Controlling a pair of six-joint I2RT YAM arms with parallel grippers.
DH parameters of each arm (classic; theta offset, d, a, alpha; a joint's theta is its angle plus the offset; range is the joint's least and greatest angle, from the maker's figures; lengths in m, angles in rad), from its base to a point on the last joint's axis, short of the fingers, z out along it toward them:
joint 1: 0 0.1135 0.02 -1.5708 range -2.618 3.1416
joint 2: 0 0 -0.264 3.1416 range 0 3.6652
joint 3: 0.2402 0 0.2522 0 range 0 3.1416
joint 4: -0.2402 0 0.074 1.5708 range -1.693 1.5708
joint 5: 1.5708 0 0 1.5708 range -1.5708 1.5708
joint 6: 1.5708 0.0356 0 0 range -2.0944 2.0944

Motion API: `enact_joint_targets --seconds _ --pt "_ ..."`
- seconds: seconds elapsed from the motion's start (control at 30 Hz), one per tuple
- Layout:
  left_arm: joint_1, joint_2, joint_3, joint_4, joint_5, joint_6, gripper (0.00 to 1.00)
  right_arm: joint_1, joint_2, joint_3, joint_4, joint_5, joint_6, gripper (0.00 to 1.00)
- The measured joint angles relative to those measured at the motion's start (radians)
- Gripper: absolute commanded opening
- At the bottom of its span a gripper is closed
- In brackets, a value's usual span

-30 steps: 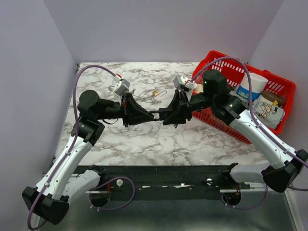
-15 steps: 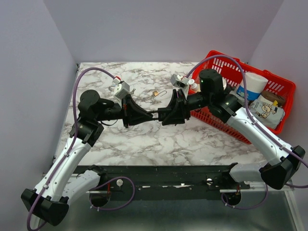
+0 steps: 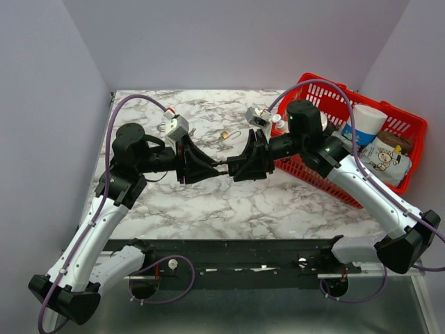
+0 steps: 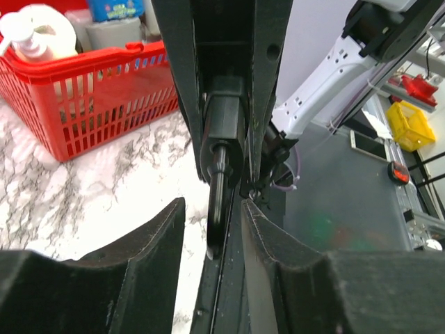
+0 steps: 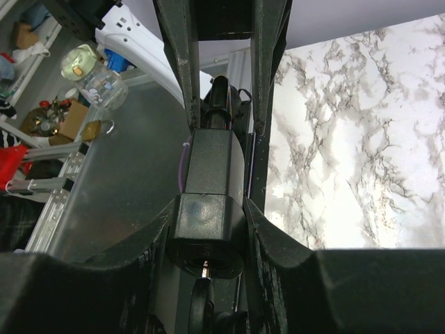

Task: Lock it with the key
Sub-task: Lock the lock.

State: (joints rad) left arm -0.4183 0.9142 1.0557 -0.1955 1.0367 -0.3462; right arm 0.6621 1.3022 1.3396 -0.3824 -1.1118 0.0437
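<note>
Both arms meet above the middle of the table. My right gripper (image 3: 235, 167) (image 5: 212, 209) is shut on a black lock body (image 5: 208, 167), its pads pressed on both sides. From the lock (image 4: 224, 129) a black key (image 4: 217, 195) sticks out toward the left wrist camera, edge-on. My left gripper (image 3: 215, 167) (image 4: 212, 209) stands open around the key's head, with a gap on each side. A small metal pin (image 5: 205, 268) shows at the lock's end that faces the right wrist camera.
A red basket (image 3: 403, 125) (image 4: 104, 90) with a paper roll, bottles and a printed pouch stands at the right rear. A small brass padlock (image 3: 226, 134) lies on the marble top behind the grippers. The table's near edge carries the arm rail (image 3: 236, 261).
The left jaws were shut on the key and have now parted from it. The left arm's elbow has shifted slightly; the right gripper still holds the lock in the same place.
</note>
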Motion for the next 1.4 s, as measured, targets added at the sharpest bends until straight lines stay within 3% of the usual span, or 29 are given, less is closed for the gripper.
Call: enact_joint_targets --seconds 0.17,0.5,1.03,1.4 --pt "0.0 0.0 0.016 -0.089 0.0 0.059 0.45 0.0 0.0 0.0 0.0 0.003 -0.003 0.01" --pt "0.0 0.0 0.016 -0.078 0.005 0.051 0.01 -0.001 0.0 0.0 0.0 0.003 -0.011 0.01" --pt "0.004 -0.003 -0.046 0.077 0.027 -0.113 0.0 -0.003 -0.001 0.0 0.015 0.003 -0.015 0.01" --pt "-0.035 0.03 -0.133 0.353 0.019 -0.3 0.0 0.013 0.016 0.009 0.029 0.001 0.027 0.01"
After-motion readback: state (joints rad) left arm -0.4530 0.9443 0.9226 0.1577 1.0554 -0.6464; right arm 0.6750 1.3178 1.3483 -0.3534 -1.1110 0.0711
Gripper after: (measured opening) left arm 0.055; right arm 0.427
